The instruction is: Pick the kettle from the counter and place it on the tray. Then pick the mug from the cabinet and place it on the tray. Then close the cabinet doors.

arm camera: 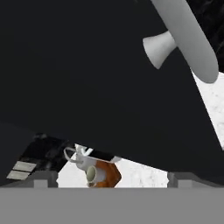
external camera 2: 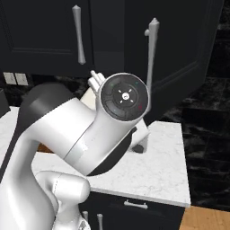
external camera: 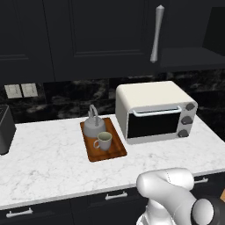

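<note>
Two things sit on the tray [external camera: 115, 151]: the kettle [external camera: 93, 126] at its far end and the mug [external camera: 103, 141] just in front of it, upright, its loop handle turned left. The tray lies on the white surface [external camera: 48, 154], long axis running front to back, just left of the toaster oven [external camera: 154, 110]. In the hand view a black cabinet door [arm camera: 87, 78] looms close, its silver bar handle [arm camera: 186, 37] slanting across the upper right. The fingers [arm camera: 111, 179] barely show their tips; I cannot tell whether they are spread or pressed together.
</note>
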Controlling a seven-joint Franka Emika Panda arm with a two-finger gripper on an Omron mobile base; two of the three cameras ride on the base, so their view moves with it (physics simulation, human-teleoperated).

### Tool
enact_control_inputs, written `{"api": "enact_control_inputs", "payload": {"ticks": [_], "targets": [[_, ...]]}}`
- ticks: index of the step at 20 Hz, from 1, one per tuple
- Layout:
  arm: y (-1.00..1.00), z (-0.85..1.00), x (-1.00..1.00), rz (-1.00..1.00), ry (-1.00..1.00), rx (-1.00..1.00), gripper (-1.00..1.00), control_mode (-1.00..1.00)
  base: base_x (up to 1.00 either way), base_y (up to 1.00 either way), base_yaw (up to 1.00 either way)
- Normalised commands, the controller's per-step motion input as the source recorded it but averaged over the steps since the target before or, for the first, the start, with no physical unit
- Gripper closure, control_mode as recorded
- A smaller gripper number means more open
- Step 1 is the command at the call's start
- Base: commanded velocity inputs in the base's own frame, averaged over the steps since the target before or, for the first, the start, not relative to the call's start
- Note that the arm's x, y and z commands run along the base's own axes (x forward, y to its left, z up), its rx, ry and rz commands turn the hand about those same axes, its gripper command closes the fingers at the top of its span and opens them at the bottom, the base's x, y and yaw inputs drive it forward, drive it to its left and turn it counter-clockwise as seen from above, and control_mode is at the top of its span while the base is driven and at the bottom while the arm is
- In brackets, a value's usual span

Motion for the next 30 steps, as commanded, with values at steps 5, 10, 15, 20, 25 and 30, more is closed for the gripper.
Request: {"api": "enact_control_inputs", "payload": {"ticks": [5,10,15,20,25,30], "targets": [[0.21,0.00,0.67,0.16,0.00,0.00,-1.00,-1.00,0.00,0.00,0.00],[0.24,0.00,0.75,0.15,0.00,0.00,-1.00,-1.00,0.00,0.00,0.00],[0.22,0.00,0.84,0.12,0.00,0.00,-1.00,-1.00,0.00,0.00,0.00],[0.10,-0.03,0.89,0.03,0.00,-0.03,-1.00,-1.00,0.00,0.00,0.00],[0.01,-0.07,0.88,0.00,0.00,-0.07,-1.00,-1.00,0.00,0.00,0.00],[0.00,-0.13,0.92,0.00,0.00,-0.11,-1.00,-1.00,0.00,0.00,0.00]]}}
